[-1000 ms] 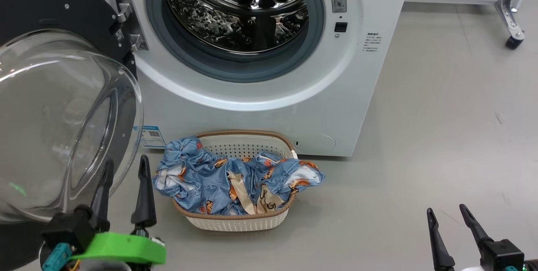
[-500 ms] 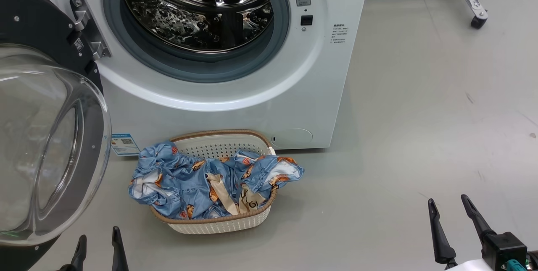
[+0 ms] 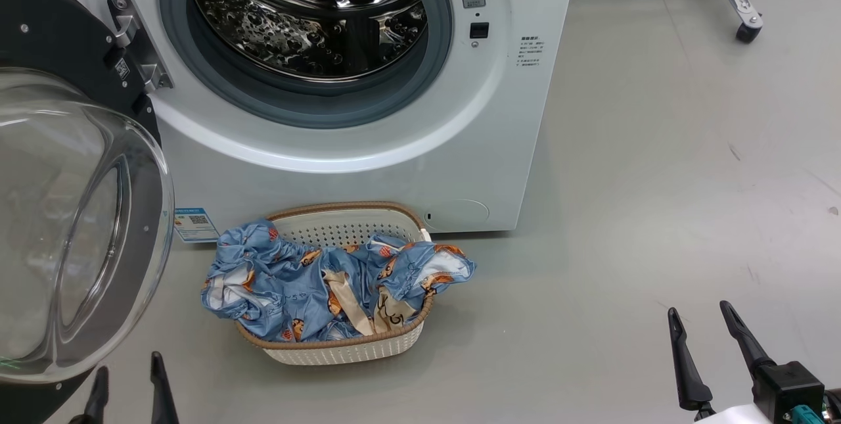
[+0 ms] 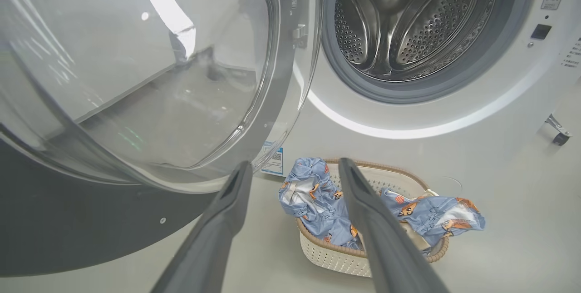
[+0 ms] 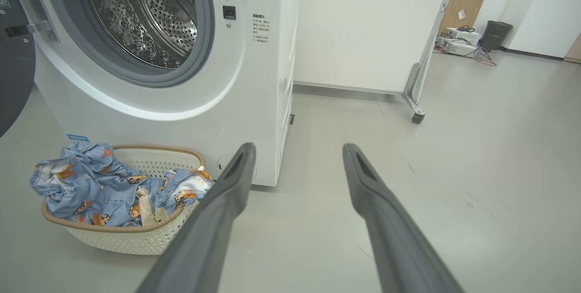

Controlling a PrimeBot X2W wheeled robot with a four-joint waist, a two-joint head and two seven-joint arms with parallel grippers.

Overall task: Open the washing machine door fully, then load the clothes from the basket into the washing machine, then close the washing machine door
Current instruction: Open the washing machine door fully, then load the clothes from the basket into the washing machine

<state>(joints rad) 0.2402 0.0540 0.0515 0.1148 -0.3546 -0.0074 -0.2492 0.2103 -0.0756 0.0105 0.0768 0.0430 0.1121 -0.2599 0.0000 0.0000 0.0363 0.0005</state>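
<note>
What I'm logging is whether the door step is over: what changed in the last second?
The left gripper, open and empty, dropped back from beside the washing machine door glass to the head view's lower left corner. The head camera shifted too. The door stays open, the clothes still lie in the basket, and the right gripper waits open.

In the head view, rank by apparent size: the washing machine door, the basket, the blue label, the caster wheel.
1. washing machine door, nearest the camera and cropped
2. basket
3. blue label
4. caster wheel, farther off, so true size unsure
</note>
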